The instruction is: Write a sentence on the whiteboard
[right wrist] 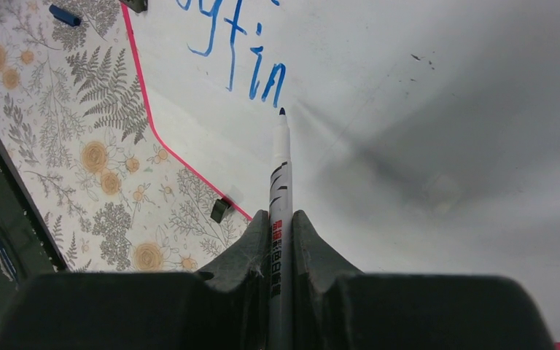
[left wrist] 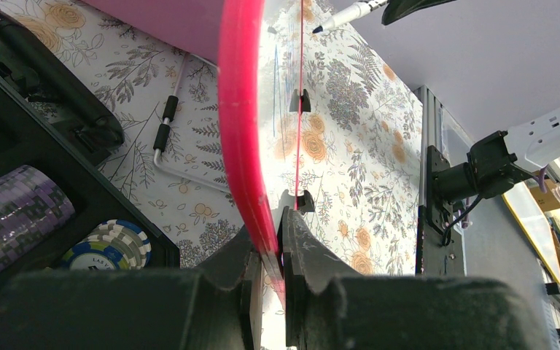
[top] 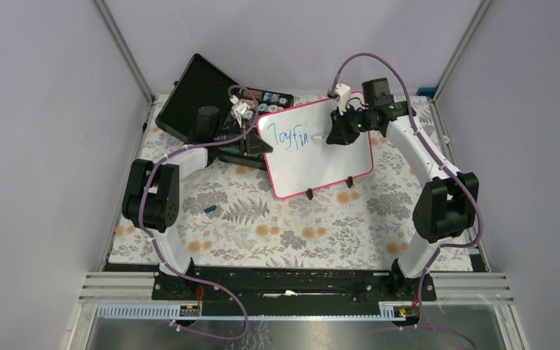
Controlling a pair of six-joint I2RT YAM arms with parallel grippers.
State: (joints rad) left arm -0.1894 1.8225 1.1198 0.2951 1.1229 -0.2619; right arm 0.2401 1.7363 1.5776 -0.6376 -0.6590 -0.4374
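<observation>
Across the floral-printed tabletop point(top: 299, 233), soft-looking and matte, the whiteboard point(top: 319, 162) sits toward the rear centre, a glossy white rectangle in a rounded pink-red frame with small black feet point(top: 309, 194) on its near edge. Just beside its left end lies an open black poker-chip case point(top: 193, 98), hard-shelled, with ridged stacks of chips inside. The left hand point(left wrist: 278, 240) is clamped narrowly on the board's frame, steadying it. The right hand point(right wrist: 281, 219) is closed on a slim white marker point(right wrist: 280, 168) with a dark tip. Blue handwriting point(right wrist: 251, 62) reading roughly "Joyfin" runs across the upper left of the board, and the tip sits just past the last letter; whether it touches the surface cannot be told. The writing looks to be mid-word, early in the sentence. The next stroke likely calls for light, even pressure on the slick face while the left hand resists any sliding. A small blue piece point(top: 210, 209), perhaps the cap, lies well apart.
</observation>
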